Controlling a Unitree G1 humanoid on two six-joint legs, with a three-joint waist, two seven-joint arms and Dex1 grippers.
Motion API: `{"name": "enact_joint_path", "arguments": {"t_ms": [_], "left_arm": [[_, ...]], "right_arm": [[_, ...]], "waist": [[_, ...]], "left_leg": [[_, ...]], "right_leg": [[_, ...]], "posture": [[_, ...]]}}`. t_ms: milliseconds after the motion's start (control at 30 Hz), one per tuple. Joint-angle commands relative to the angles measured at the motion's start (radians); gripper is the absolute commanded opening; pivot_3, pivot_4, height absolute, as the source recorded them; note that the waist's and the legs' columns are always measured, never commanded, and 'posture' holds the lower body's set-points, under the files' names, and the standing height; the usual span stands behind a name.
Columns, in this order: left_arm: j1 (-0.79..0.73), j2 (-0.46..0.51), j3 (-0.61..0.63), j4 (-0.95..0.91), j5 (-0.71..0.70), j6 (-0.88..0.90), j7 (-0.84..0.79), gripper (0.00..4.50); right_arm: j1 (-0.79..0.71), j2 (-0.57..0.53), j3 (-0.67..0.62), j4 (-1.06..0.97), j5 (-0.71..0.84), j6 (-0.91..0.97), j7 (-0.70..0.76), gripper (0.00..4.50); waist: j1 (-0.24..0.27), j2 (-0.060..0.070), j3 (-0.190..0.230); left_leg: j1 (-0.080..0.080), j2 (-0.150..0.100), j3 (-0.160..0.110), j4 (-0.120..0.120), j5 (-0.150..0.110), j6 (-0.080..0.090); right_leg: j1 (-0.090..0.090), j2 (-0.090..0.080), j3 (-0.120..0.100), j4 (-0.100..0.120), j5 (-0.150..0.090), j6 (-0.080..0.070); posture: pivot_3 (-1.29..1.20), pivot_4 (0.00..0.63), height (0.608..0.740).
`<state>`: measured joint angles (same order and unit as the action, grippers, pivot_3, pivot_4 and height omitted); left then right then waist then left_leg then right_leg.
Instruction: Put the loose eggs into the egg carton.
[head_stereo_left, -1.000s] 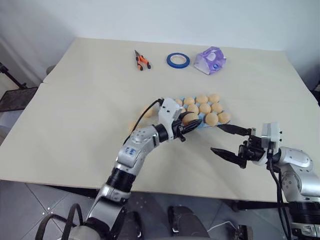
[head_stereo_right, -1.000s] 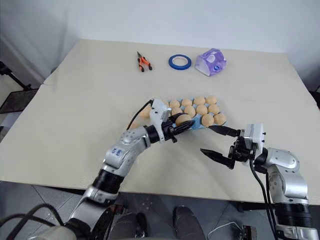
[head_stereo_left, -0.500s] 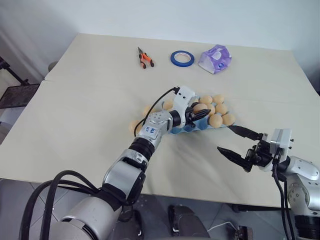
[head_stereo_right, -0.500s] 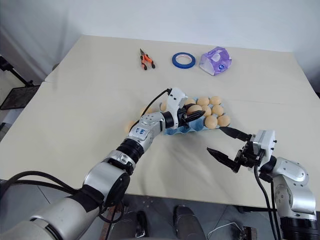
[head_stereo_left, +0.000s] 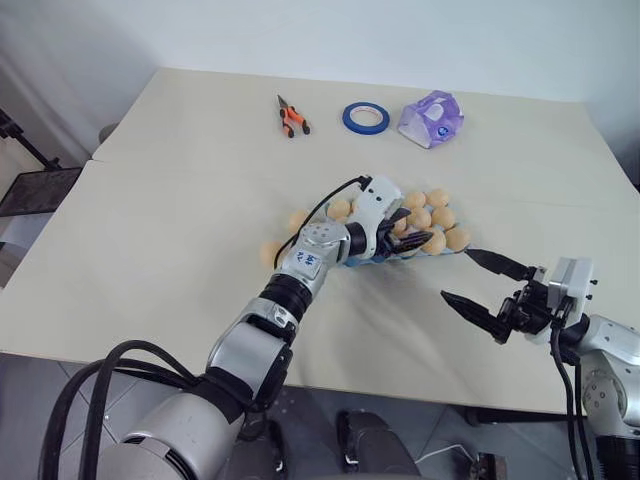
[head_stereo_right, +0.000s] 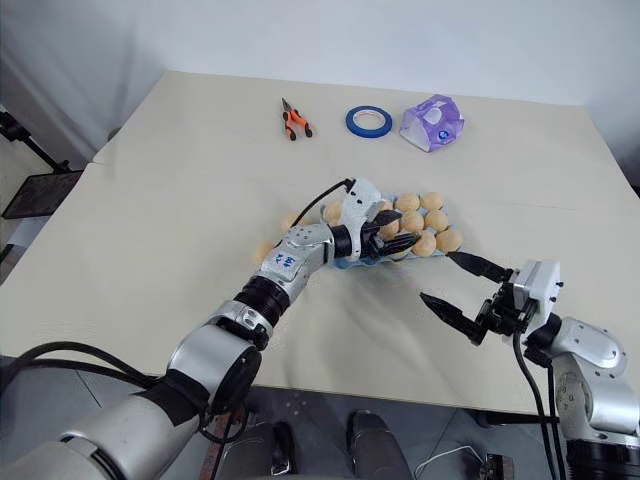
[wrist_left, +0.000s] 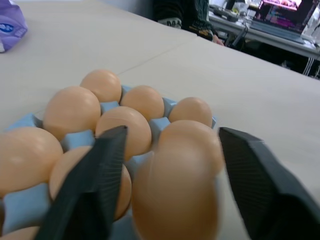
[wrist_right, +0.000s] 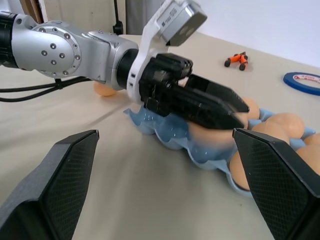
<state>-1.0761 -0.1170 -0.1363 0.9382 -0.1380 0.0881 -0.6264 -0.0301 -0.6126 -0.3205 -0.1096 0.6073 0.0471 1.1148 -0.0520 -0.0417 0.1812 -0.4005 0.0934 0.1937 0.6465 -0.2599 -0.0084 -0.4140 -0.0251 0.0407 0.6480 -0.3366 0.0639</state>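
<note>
While uncertain, egg (wrist_left: 177, 185) seemingly upright.

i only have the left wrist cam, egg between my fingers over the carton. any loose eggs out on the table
observer: yes, two loose eggs lie on the table beside the left arm, outside the carton.
operator: where's the right gripper
observer: the right gripper hovers open near the carton's right end, apart from it, holding nothing.
operator: anything else on the table
observer: pliers, a tape roll and a purple packet near the far edge.
</note>
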Motion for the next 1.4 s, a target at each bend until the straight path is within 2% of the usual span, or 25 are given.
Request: {"name": "enact_joint_path", "arguments": {"t_ms": [33, 167, 300, 533, 700, 867, 967, 1133, 1267, 1400], "left_arm": [[0.024, -0.052, 0.0, -0.088, -0.007, 0.019, -0.002, 4.47], [0.045, -0.036, 0.009, -0.177, -0.027, 0.059, -0.012, 4.47], [0.113, 0.013, -0.006, -0.38, -0.041, 0.129, -0.039, 4.47], [0.363, 0.184, 0.012, -0.865, -0.117, 0.365, -0.083, 4.47], [0.522, 0.286, 0.119, -1.091, -0.209, 0.507, -0.034, 4.47], [0.656, 0.374, 0.207, -1.224, -0.308, 0.609, -0.035, 4.47], [0.729, 0.422, 0.251, -1.233, -0.308, 0.586, -0.023, 4.47], [0.829, 0.419, 0.293, -1.25, -0.296, 0.563, 0.066, 4.47], [0.942, 0.419, 0.328, -1.373, -0.368, 0.664, 0.121, 4.47], [1.035, 0.48, 0.411, -1.399, -0.408, 0.683, 0.108, 4.47]], "right_arm": [[-0.009, -0.021, -0.023, -0.008, 0.011, -0.001, 0.0, 4.5], [-0.019, -0.028, -0.02, 0.007, 0.009, 0.001, 0.009, 4.5], [-0.03, -0.04, -0.029, 0.034, 0.007, -0.011, 0.024, 4.5], [-0.004, -0.073, -0.078, 0.107, -0.003, -0.039, 0.049, 4.5], [-0.006, -0.106, -0.111, 0.172, -0.001, -0.056, 0.081, 4.5], [-0.005, -0.14, -0.115, 0.203, 0.001, -0.046, 0.121, 4.5], [-0.014, -0.16, -0.116, 0.204, 0.007, -0.03, 0.128, 4.5], [-0.024, -0.186, -0.115, 0.208, 0.006, -0.005, 0.135, 4.5], [-0.017, -0.208, -0.13, 0.187, 0.029, 0.03, 0.157, 4.5], [-0.006, -0.227, -0.132, 0.188, 0.032, 0.048, 0.181, 4.5]], "waist": [[0.001, 0.0, 0.0], [0.001, 0.0, 0.0], [0.0, 0.001, 0.0], [-0.003, 0.003, 0.001], [-0.003, 0.004, 0.001], [-0.006, 0.004, 0.002], [-0.005, 0.004, 0.001], [-0.004, 0.004, 0.002], [-0.004, 0.004, 0.002], [-0.004, 0.004, 0.002]], "left_leg": [[0.0, 0.0, 0.0, 0.0, 0.0, 0.0], [-0.001, 0.0, -0.001, 0.0, 0.0, 0.0], [0.0, 0.0, -0.001, 0.001, 0.0, 0.0], [0.003, 0.001, -0.002, 0.001, 0.004, -0.002], [0.01, 0.004, -0.002, 0.001, 0.005, -0.001], [0.014, 0.003, -0.002, 0.001, 0.005, -0.001], [0.015, 0.003, -0.004, 0.001, 0.005, -0.001], [0.015, 0.003, -0.006, 0.001, 0.004, -0.002], [0.014, 0.003, -0.007, 0.0, 0.001, -0.002], [0.014, 0.004, -0.007, -0.001, 0.001, -0.002]], "right_leg": [[0.0, 0.0, -0.001, 0.0, 0.0, 0.0], [0.0, 0.0, -0.001, 0.0, 0.0, 0.0], [0.0, 0.0, -0.001, 0.002, 0.0, 0.0], [0.001, 0.001, -0.001, 0.008, 0.0, -0.001], [0.007, -0.001, -0.001, 0.01, 0.0, -0.001], [0.012, -0.002, -0.001, 0.01, 0.0, 0.0], [0.014, -0.002, -0.002, 0.01, 0.0, -0.001], [0.015, -0.003, -0.003, 0.008, 0.0, -0.001], [0.017, -0.004, -0.004, 0.005, 0.0, -0.002], [0.017, -0.003, -0.005, 0.004, -0.002, -0.004]], "posture": [[0.0, 0.15, 0.74], [0.0, 0.15, 0.74], [0.0, 0.15, 0.74], [0.0, 0.15, 0.74], [0.0, 0.15, 0.74], [0.0, 0.15, 0.74], [0.0, 0.15, 0.74], [0.0, 0.15, 0.74], [0.0, 0.15, 0.74], [0.0, 0.15, 0.74]]}}
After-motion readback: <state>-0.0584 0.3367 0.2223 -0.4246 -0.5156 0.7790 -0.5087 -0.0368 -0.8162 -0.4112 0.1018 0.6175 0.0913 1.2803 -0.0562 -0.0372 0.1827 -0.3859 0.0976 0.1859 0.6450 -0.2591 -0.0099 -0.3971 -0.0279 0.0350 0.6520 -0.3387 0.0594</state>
